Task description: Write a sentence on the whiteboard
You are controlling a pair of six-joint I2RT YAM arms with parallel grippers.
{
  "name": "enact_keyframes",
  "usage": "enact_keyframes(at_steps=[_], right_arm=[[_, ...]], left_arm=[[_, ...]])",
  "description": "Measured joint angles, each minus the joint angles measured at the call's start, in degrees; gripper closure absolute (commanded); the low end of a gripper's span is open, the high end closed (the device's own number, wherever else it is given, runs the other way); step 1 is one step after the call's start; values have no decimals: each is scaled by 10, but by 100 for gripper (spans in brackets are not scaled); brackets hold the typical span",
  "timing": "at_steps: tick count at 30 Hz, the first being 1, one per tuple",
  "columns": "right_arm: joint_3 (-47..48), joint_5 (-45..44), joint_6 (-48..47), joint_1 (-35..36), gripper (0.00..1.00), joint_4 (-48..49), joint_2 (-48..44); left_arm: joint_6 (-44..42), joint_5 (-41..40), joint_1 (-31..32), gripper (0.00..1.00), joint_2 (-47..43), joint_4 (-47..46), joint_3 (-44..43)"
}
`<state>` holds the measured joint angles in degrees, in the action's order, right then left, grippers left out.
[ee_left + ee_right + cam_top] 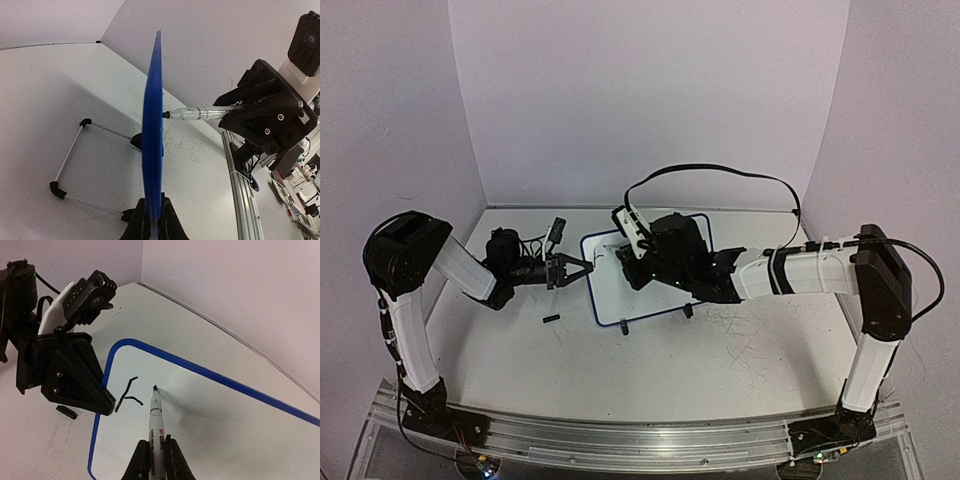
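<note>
The whiteboard (610, 290), white with a blue rim, stands tilted on its wire stand (75, 165) at the table's middle. My left gripper (586, 268) is shut on its left rim; in the left wrist view the board (152, 130) runs edge-on out of the jaws (152, 205). My right gripper (155, 446) is shut on a white marker (156, 425). The marker's black tip touches the board face (215, 415), just right of a few black strokes (127, 395). The left wrist view shows the marker (200, 113) meeting the board from the right gripper (235, 107).
A small black marker cap (551, 320) lies on the scuffed white tabletop (720, 350) left of the board's near corner; it shows as the cap (66, 411) in the right wrist view. White walls close the back and sides. An aluminium rail (640, 440) runs along the near edge.
</note>
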<state>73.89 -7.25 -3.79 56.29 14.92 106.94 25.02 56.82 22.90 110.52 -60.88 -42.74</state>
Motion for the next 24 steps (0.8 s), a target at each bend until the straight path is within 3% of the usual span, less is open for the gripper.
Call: enact_keyframes(at_steps=[24], right_arm=[[0,1,11,4,100,-20,0]], left_arm=[[-2,0,0,100,-2,5,0]])
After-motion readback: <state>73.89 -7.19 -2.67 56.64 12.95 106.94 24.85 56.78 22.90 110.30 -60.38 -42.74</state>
